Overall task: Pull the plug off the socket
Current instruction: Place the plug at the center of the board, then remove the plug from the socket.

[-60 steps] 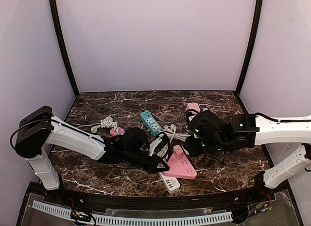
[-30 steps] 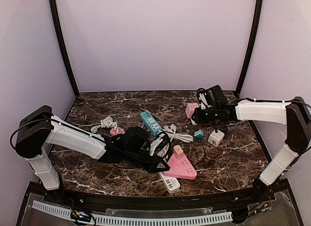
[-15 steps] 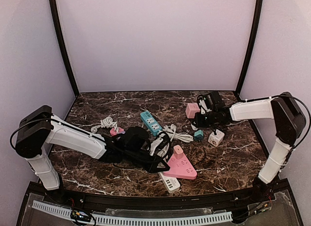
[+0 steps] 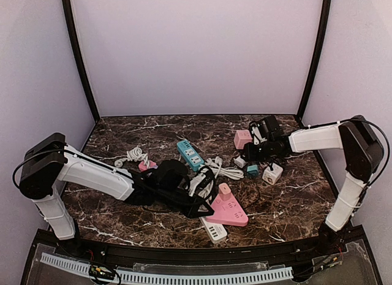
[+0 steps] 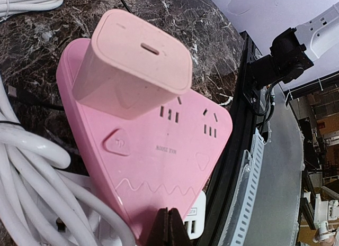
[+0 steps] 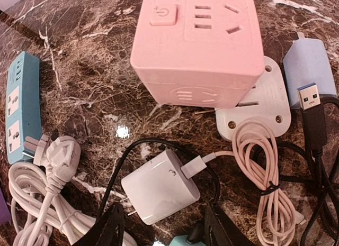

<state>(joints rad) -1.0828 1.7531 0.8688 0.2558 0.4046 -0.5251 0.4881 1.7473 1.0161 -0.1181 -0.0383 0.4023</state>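
Left gripper [image 5: 168, 226], fingers shut, pins pink strip [image 5: 159, 151]; pink charger [image 5: 132, 66] sits plugged in. Right gripper [image 6: 163, 226], half-open, empty at table's [image 4: 288, 205] 2 o'clock, likely must come grip charger.

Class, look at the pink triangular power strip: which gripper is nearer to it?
Left. The left gripper has its shut tips right at the edge of the pink triangular power strip. The right gripper hovers well away, towards the table's far right, by the pink cube socket.
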